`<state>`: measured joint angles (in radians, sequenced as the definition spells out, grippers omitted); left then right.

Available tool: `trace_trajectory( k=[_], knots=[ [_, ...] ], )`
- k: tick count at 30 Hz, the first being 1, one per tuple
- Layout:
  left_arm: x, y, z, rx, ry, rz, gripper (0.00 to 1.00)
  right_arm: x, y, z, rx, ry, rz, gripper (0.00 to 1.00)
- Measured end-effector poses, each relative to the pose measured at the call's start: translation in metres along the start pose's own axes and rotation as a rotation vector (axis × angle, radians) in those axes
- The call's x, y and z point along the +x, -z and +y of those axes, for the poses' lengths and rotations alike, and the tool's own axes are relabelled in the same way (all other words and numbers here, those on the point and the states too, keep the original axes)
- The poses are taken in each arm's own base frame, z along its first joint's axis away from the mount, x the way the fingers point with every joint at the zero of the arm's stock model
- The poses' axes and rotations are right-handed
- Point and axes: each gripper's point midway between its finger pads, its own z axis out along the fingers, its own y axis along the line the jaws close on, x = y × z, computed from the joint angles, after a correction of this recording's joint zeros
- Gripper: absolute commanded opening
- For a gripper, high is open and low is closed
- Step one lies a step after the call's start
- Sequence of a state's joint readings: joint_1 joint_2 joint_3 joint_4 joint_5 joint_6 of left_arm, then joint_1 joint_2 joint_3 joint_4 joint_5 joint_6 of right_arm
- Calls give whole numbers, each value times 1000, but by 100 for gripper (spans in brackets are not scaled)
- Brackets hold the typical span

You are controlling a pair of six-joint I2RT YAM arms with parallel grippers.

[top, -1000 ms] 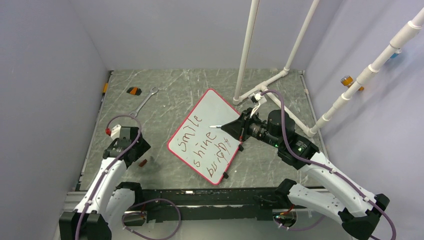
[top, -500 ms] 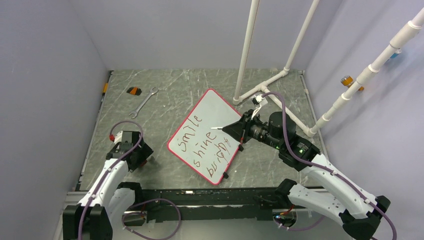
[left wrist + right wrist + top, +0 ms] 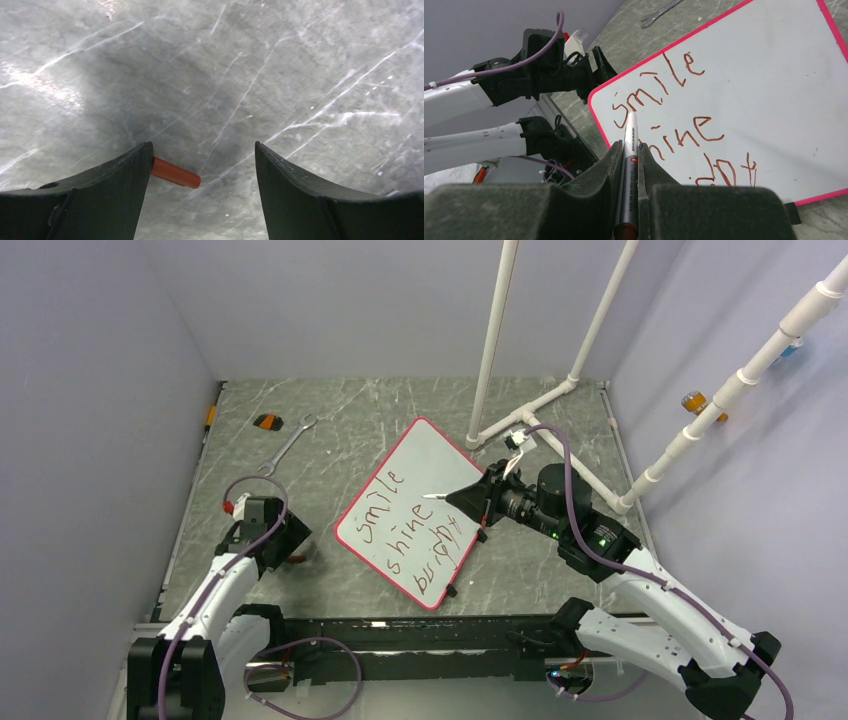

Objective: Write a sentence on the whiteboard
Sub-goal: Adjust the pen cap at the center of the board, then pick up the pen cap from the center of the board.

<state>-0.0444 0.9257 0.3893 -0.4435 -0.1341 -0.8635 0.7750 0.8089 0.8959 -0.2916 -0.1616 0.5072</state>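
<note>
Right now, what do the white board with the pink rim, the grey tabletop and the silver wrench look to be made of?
White square board with pink rim: likely a glossy coated panel with plastic edging; smooth, bright face.
Grey veined tabletop: stone-look, perhaps laminate; pale streaks, slight sheen.
Slim silver wrench: metal, judging by its bright grey shine.

Left pincer (image 3: 202,150) points down, jaws wide; right pincer (image 3: 629,147) reaches forward, clamped.
</note>
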Motion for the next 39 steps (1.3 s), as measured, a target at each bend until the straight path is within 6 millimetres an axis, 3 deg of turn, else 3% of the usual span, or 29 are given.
trace_trajectory(
  k=[7,13,23,27,30,36,39],
  knots=[
    [4,-3,-19,75,5,6,77,1,1,0,-1,0,-2,0],
    [3,-3,-23,84,20,0,72,1,3,-1,4,2,-2,0],
    [18,16,9,13,80,0,70,1,3,-1,4,2,-3,0],
    [20,18,11,12,105,3,69,3,0,-2,8,0,7,0],
    [21,17,10,8,123,7,66,4,-1,-3,11,-2,14,0],
    [19,7,0,14,167,19,42,6,-3,-4,11,-3,21,0],
    [20,1,-5,18,182,37,39,6,-3,-4,11,-3,21,0]
  ],
)
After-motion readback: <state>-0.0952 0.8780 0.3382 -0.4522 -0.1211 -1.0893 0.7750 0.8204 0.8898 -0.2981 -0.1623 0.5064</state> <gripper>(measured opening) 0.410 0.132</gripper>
